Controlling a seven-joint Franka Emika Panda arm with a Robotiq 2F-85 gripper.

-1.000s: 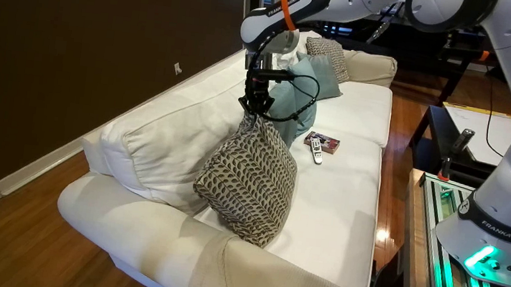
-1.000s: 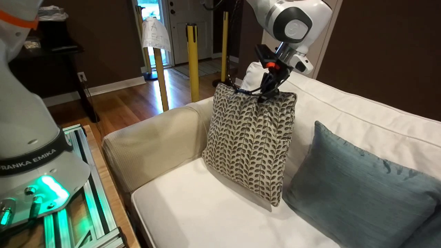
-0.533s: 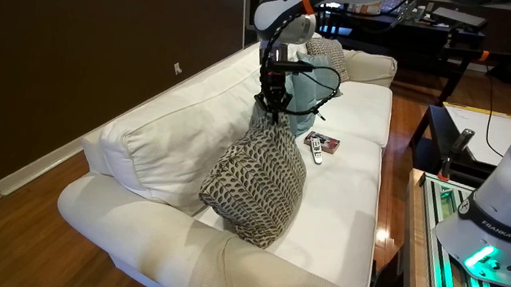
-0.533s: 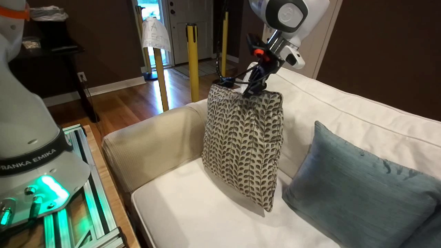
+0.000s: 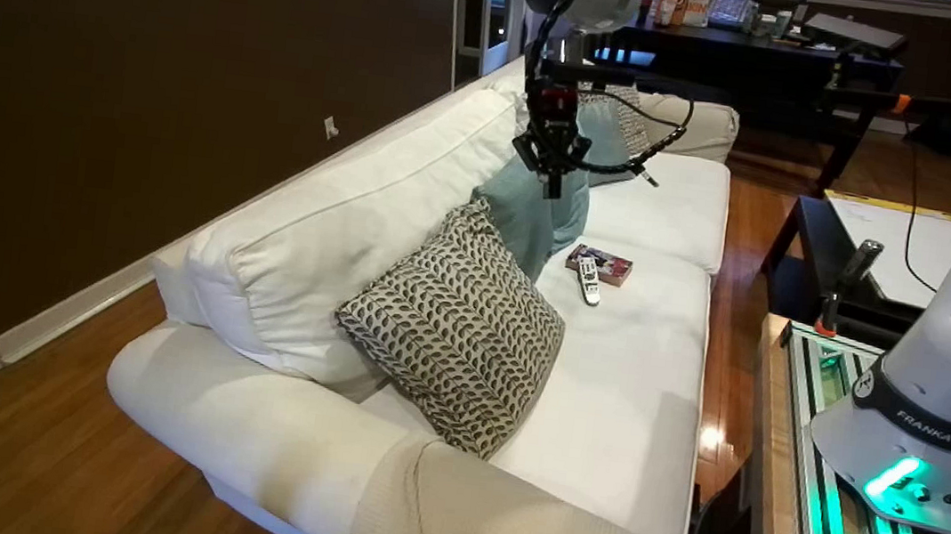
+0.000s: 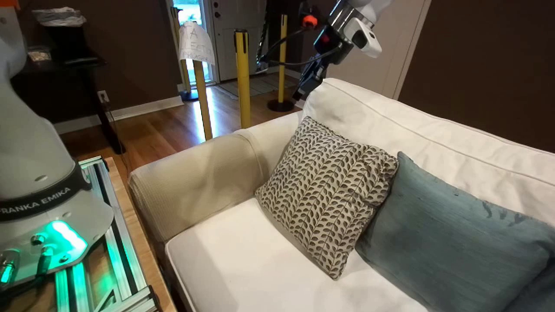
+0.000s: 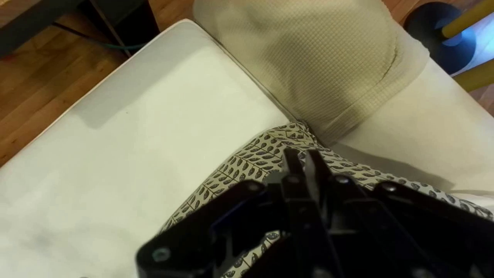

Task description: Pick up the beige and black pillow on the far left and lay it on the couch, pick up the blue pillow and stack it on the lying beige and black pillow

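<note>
The beige and black pillow (image 5: pixel 460 328) rests tilted on the couch (image 5: pixel 623 382) seat, leaning back against the white back cushion; it also shows in an exterior view (image 6: pixel 321 190) and below the jaws in the wrist view (image 7: pixel 243 170). A blue pillow (image 6: pixel 455 238) leans beside it, its edge close to the patterned one; it also shows in an exterior view (image 5: pixel 518 209). More teal-blue pillow (image 5: pixel 606 130) shows farther along the couch. My gripper (image 5: pixel 552 188) is above and apart from the pillows. Its fingertips (image 7: pixel 303 154) are nearly together with a narrow gap, holding nothing.
A remote (image 5: pixel 588 282) and a small box (image 5: pixel 614 267) lie on the seat. The couch arm with a beige cover (image 6: pixel 204 182) borders the patterned pillow. Another patterned pillow (image 5: pixel 634 128) sits at the far end. Yellow posts (image 6: pixel 243 78) stand behind the arm.
The patterned pillow was hanging upright from my gripper; it has come out of the jaws and dropped back against the back cushion. My gripper has moved up and away from it.
</note>
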